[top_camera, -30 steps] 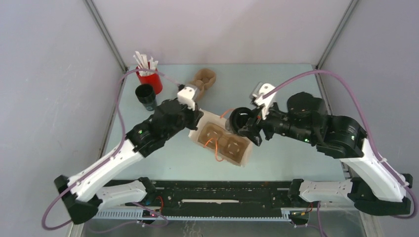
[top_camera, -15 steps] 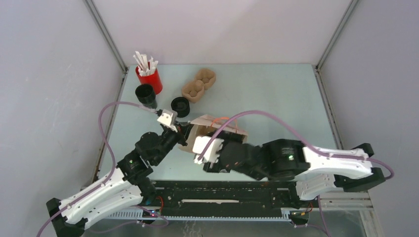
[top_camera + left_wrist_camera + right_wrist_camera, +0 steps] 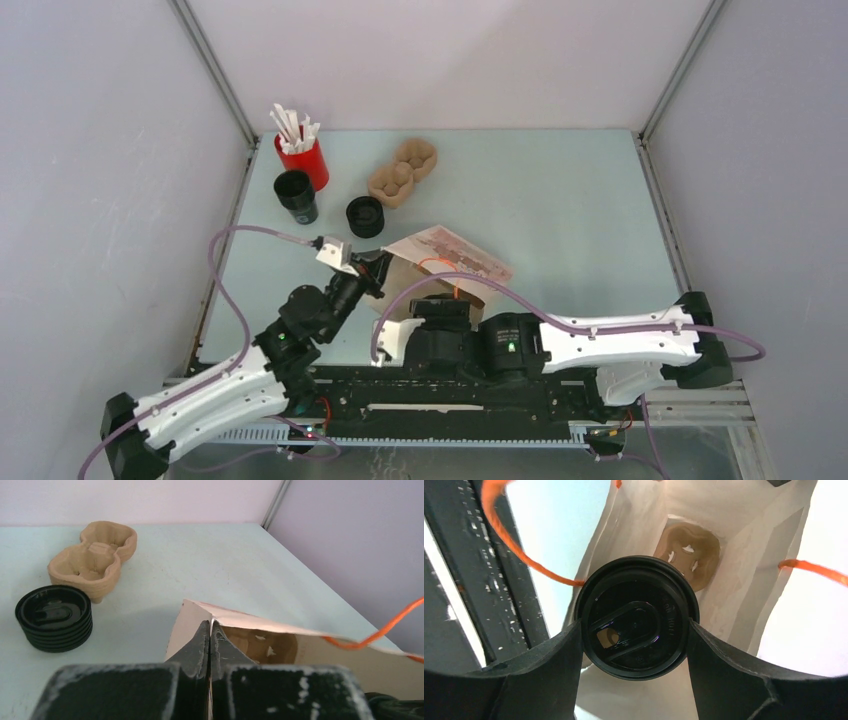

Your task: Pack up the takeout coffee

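Note:
The takeout coffee (image 3: pixel 636 615), a black cup with a black round lid, is held between my right gripper's (image 3: pixel 635 632) fingers at the mouth of the white paper bag (image 3: pixel 744 580). The bag (image 3: pixel 450 255) lies tilted, its mouth toward the near edge. A brown pulp carrier (image 3: pixel 689 555) sits at the bag's bottom. My left gripper (image 3: pixel 210 630) is shut on the bag's rim (image 3: pixel 200 611) and holds it open. In the top view the left gripper (image 3: pixel 383 264) is at the bag's left corner, the right gripper (image 3: pixel 440 312) is at its near side, and the cup is hidden.
At the back left stand a red cup of white sticks (image 3: pixel 302 160), an open black cup (image 3: pixel 296 195) and a squat stack of black lids (image 3: pixel 366 215). A spare pulp carrier (image 3: pixel 402 172) lies behind the bag. Orange bag handles (image 3: pixel 514 540) hang near the cup.
The right arm swung from the right to the near edge with the cup and now points it into the bag's mouth. The bag tipped over. The left arm drew back, holding the rim.

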`<state>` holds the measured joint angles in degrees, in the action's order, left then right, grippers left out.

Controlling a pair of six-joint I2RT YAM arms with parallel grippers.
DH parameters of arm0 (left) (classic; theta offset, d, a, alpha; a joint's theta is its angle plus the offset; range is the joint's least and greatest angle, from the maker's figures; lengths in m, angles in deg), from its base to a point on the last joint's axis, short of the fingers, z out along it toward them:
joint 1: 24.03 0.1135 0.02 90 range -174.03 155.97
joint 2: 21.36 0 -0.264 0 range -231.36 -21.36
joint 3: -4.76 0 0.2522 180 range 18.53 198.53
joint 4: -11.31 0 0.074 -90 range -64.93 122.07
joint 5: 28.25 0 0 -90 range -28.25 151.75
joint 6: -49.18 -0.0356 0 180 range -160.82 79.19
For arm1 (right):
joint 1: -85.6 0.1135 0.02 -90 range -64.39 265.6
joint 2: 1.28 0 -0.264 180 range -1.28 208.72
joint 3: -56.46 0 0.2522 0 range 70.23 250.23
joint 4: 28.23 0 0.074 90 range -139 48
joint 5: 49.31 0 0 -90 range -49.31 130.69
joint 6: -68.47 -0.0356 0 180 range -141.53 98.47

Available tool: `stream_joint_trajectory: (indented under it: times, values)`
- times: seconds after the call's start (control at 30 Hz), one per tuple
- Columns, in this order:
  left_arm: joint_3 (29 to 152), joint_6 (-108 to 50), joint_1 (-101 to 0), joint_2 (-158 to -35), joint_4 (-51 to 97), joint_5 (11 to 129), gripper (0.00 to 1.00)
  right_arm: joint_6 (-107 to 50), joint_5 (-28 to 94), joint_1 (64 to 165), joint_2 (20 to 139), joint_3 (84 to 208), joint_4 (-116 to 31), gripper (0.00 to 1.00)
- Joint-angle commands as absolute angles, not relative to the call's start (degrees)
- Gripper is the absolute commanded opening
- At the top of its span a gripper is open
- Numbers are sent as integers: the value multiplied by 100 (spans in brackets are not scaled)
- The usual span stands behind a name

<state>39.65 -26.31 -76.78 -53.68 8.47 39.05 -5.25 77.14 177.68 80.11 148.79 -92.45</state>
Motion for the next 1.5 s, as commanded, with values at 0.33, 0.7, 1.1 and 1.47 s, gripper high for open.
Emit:
stream_joint_trajectory:
  times: [0.33,0.7,1.1,1.47]
  values:
    - [4985,-2826,-7657,-7327,-1200,3793,0,-568,7213,16291,7470,14291,-8488,45]
    - [6135,-3001,-7167,-8442,-1263,4168,0,215,6875,14904,7306,14264,-8459,46]
    - [5110,-1959,-7133,-8134,-919,5271,0,1329,6372,14817,7207,13763,-7630,47]
    - [4390,-1946,-7329,-7402,-450,5240,0,2256,5517,14733,6913,13518,-7814,42]
